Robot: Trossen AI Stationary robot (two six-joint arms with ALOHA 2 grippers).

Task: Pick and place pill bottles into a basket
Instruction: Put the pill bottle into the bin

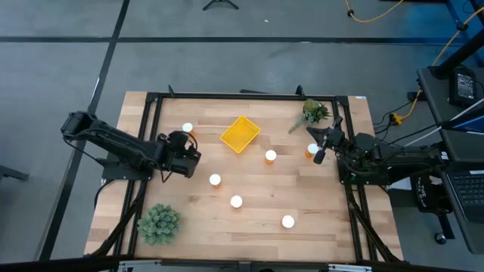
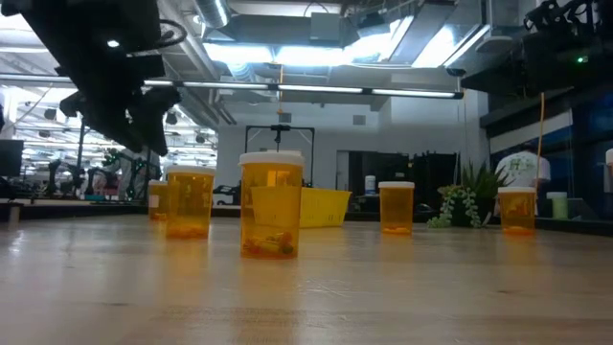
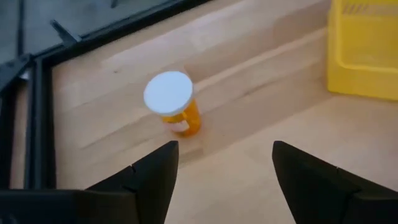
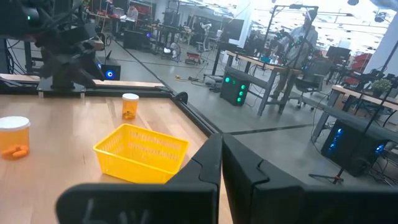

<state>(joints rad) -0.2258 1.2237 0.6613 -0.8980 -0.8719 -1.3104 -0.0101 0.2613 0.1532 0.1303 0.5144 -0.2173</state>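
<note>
Six orange pill bottles with white caps stand upright on the wooden table: (image 1: 187, 129), (image 1: 270, 156), (image 1: 312, 149), (image 1: 215, 180), (image 1: 236, 202), (image 1: 287, 221). The yellow basket (image 1: 240, 134) rests empty at the far middle. My left gripper (image 3: 224, 149) is open above the table, just short of the far-left bottle (image 3: 171, 102), touching nothing. My right gripper (image 4: 222, 146) is shut and empty, raised beside the right-hand bottle and pointing toward the basket (image 4: 142, 152).
A green plant (image 1: 315, 113) stands at the far right corner and a bushy one (image 1: 159, 224) at the near left. A black frame (image 1: 227, 96) runs along the table's edges. Bare wood lies between the bottles and the basket.
</note>
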